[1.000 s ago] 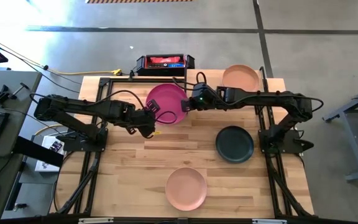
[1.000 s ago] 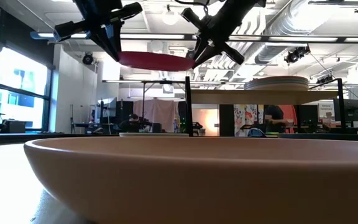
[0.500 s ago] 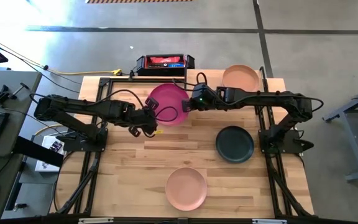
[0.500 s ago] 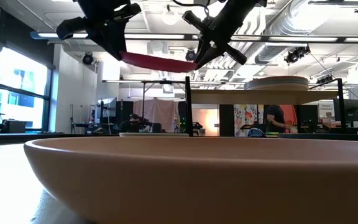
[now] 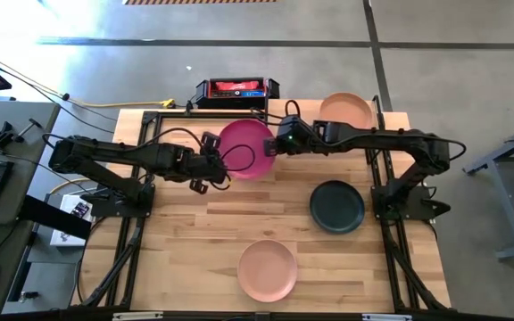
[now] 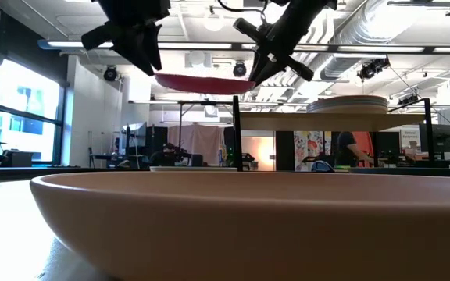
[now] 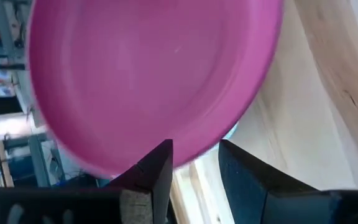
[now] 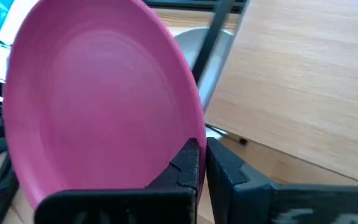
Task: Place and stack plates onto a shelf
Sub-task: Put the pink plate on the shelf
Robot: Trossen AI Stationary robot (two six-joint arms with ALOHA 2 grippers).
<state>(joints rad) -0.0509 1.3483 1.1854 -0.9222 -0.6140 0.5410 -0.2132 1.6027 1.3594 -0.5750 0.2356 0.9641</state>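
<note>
The magenta plate (image 5: 246, 148) hangs in the air above the surface (image 5: 186, 241), toward its 12 o'clock edge. The right gripper (image 5: 277, 145) pinches its rim at the plate's 3 o'clock side, fingers pressed together on it. At the plate's 9 o'clock side the left gripper (image 5: 211, 160) has its fingers spread, the rim between them but not clamped. A dark teal plate (image 5: 336, 206) and a peach plate (image 5: 267, 270) lie on the surface; another plate (image 5: 345, 111) rests on the shelf (image 6: 342, 119).
</note>
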